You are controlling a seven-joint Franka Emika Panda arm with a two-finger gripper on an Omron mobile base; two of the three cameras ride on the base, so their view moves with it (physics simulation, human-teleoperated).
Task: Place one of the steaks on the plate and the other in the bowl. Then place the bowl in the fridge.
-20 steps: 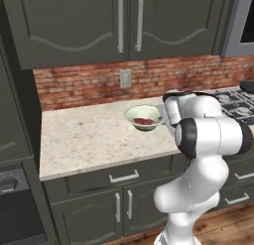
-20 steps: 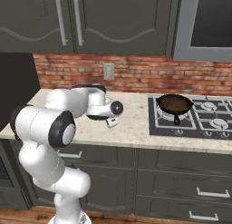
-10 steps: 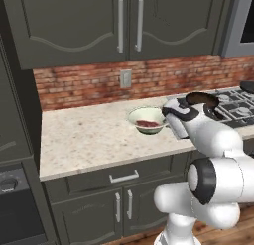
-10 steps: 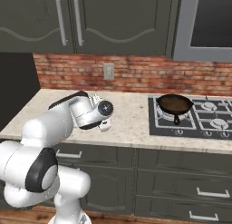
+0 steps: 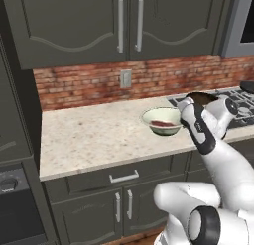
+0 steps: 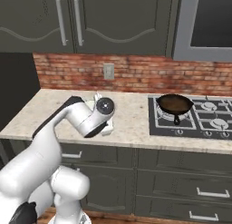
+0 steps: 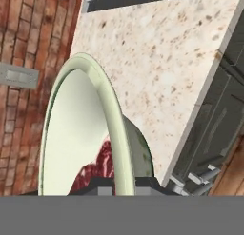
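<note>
the jaws pinch the thin rim of the bowl point(image 7: 81, 129); it looks stiff and light, but the steak point(image 5: 159, 124) inside may slide.

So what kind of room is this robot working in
A simulated home kitchen, it seems: a gas stove with a frying pan on it, a speckled counter below a brick backsplash, and dark cabinets above.

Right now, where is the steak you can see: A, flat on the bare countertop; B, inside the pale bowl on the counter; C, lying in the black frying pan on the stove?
B: the steak lies inside the bowl, whose rim the shut gripper pinches in the hand view.
</note>
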